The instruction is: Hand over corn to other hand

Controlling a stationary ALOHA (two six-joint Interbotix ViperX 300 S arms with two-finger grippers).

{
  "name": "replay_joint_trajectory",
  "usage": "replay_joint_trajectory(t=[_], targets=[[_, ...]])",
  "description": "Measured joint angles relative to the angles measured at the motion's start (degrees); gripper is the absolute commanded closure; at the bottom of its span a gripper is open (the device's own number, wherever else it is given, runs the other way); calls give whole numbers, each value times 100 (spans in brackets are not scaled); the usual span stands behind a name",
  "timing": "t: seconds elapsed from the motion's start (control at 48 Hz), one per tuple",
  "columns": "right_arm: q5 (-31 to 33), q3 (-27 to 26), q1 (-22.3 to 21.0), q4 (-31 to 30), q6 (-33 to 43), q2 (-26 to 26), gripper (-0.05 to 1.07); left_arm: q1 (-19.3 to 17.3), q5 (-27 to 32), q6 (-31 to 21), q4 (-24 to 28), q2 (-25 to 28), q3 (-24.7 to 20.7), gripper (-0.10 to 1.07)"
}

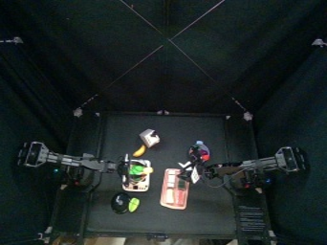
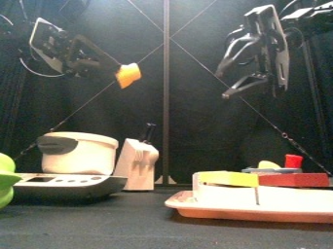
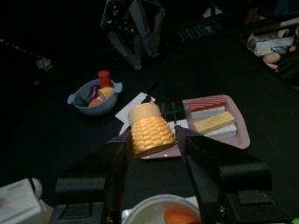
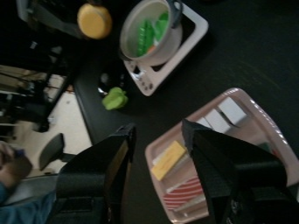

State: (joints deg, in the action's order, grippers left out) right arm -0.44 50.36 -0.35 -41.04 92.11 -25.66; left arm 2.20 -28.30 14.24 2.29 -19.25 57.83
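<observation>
Two black arms hang high over the small black table (image 1: pixel 115 129), with the clutter below them. The left gripper (image 2: pixel 81 56) is up at the left with the yellow corn cob (image 3: pixel 152 136) between its jaws. The jaws stand wide, closed along the cob's sides, so the corn is carried in the air well above the table. The right gripper (image 2: pixel 255 60) hangs at about the same height on the other side, well apart from the corn. Its jaws are spread wide with nothing in them.

Down on the table, near the front on the right, lies a shallow pink rectangular tray (image 2: pixel 196 202). It holds a yellow block (image 4: pixel 170 158), a couple of pale slices (image 4: pixel 228 114) and some red strips (image 4: pixel 187 197) at one end.

To the left of it a round white bowl (image 2: pixel 76 151) sits on a flat white scale-like base (image 2: pixel 65 187), and the bowl has green pieces (image 4: pixel 149 31) inside. A lime-green rounded thing (image 4: pixel 114 98) lies loose on the table just beside that base.

Farther back, a small blue bowl (image 3: pixel 79 98) carries a red piece (image 3: pixel 104 77) standing up and something orange (image 3: pixel 105 90) beside it. A white boxy object (image 2: pixel 138 161) stands behind the scale near the middle of the table. It holds a knife with a dark handle.
</observation>
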Motion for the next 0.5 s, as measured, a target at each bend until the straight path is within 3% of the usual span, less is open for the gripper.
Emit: replay_joint_trajectory(t=[0.229,0.5], targets=[[-308,-53,-62,0,0,9,21,-9,-422,246,9,747,-492,32],[-281,-35,-123,0,-9,0,21,-26,-501,650,-176,1389,-1055,32]])
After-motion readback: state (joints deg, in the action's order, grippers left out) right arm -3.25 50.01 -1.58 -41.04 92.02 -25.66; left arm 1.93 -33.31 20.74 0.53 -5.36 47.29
